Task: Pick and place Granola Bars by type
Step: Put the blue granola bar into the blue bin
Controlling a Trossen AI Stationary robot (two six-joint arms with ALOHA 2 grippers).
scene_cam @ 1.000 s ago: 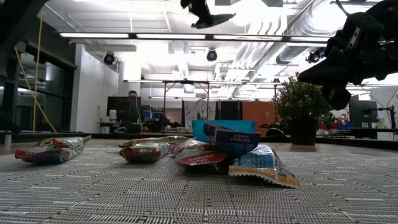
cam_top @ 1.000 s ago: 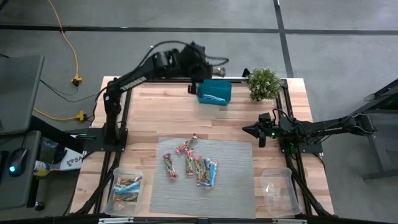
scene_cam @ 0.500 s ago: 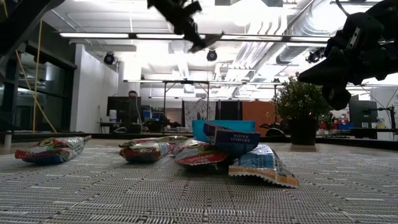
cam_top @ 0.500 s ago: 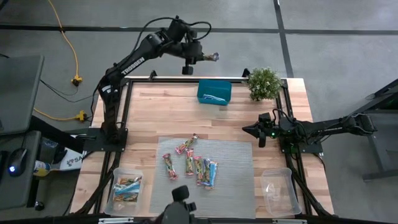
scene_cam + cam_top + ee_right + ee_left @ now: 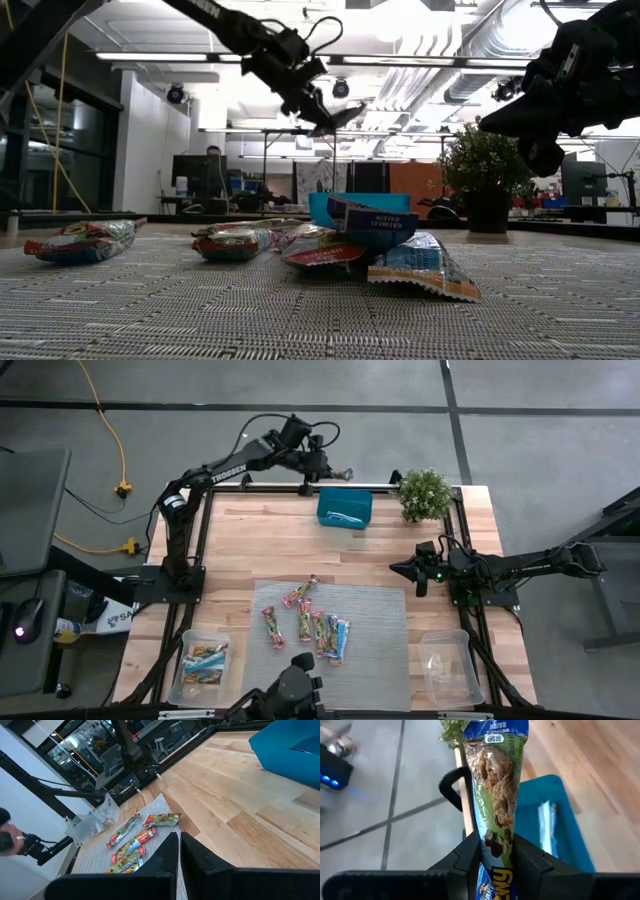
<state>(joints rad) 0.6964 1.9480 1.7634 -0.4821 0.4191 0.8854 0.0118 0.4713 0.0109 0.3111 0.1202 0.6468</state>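
The left gripper (image 5: 345, 473) hangs beyond the far edge of the table (image 5: 270, 545), at about 12 o'clock from the teal box (image 5: 345, 507), and pinches one granola bar (image 5: 496, 790) by its lower end. In the left wrist view that bar stands out straight between the dark fingers (image 5: 468, 854): a blue-topped wrapper with a green middle and a printed picture of oat clusters. The teal box lies below it and already holds a flat light-blue packet (image 5: 546, 827).

The bar looks light and fairly stiff, since it juts out from the end grip without drooping. The glossy film is probably slippery, so a hold across the flat faces near one end, as here, or at mid-length seems safest; a hard squeeze could crush the contents.

The remaining granola bars (image 5: 306, 622) lie in a loose cluster on the grey mat (image 5: 375, 650), at about 6 o'clock from the teal box, mostly red, green and yellow, with one light blue bar (image 5: 340, 637) at the cluster's 4 o'clock edge. More bars fill the clear tub (image 5: 201, 666) at the table's 7 o'clock corner; a second clear tub (image 5: 446, 665) sits at 5 o'clock.

The right gripper (image 5: 417, 574) waits over the bare wood at 3 o'clock, its fingers pressed nearly together and holding nothing.
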